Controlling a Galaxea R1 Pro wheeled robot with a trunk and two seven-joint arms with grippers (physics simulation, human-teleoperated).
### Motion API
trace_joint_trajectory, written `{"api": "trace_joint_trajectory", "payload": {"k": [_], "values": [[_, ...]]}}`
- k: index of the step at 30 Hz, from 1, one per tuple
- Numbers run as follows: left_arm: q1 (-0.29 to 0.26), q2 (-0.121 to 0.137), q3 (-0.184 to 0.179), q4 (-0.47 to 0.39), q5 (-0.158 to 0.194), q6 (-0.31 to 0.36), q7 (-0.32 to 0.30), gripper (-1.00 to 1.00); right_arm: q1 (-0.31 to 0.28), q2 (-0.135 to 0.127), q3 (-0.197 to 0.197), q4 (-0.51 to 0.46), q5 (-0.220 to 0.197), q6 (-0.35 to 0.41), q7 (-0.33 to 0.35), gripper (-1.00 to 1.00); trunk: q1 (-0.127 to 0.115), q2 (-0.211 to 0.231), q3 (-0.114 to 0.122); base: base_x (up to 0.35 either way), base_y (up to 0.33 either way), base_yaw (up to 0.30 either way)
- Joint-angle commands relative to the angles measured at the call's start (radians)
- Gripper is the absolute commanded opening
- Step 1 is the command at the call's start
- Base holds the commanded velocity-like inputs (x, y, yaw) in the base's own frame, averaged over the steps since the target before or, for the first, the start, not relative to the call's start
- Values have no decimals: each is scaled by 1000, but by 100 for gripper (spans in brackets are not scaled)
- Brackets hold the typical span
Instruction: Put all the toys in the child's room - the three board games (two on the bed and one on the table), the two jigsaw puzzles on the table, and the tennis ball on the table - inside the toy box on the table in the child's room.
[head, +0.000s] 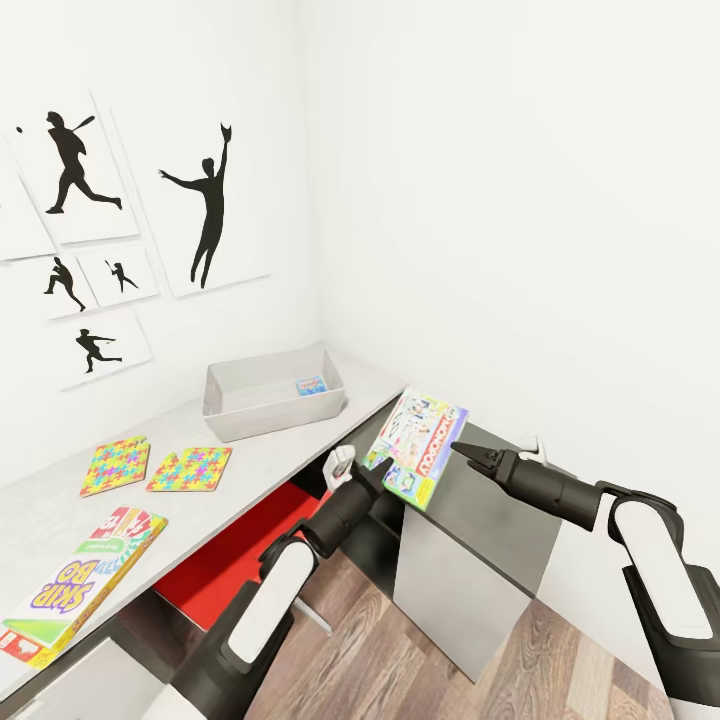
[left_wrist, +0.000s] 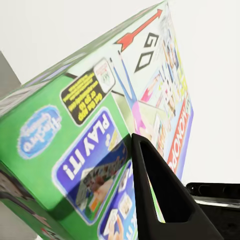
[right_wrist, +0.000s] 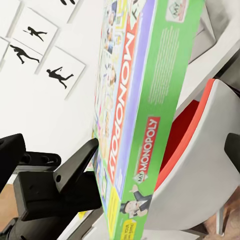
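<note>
Your left gripper (head: 372, 470) is clamped on the near edge of the Monopoly box (head: 420, 445), held tilted so it clears the table (head: 60, 510) on the way to the toy box (head: 232, 412) beyond the fingertips; your right gripper (head: 470, 455), just beside the box, I cannot tell if parted

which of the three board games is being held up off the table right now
The Monopoly box, gripped at its near corner by the left gripper. The Skip-Bo box lies flat on the table; the small blue one sits in the toy box.
</note>
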Motion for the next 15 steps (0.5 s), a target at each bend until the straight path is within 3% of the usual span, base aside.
{"api": "trace_joint_trajectory", "payload": {"k": [1,15], "values": [[-1,0,1,0,8,5,-1,-100,-1,0,-1,0,10,4,10,100,1,-2,-2,0,0,0],[-10,-5,-2,23,11,-14,-1,-100,-1,1,1,0,8,5,12,100,1,-2,-2,0,0,0]]}}
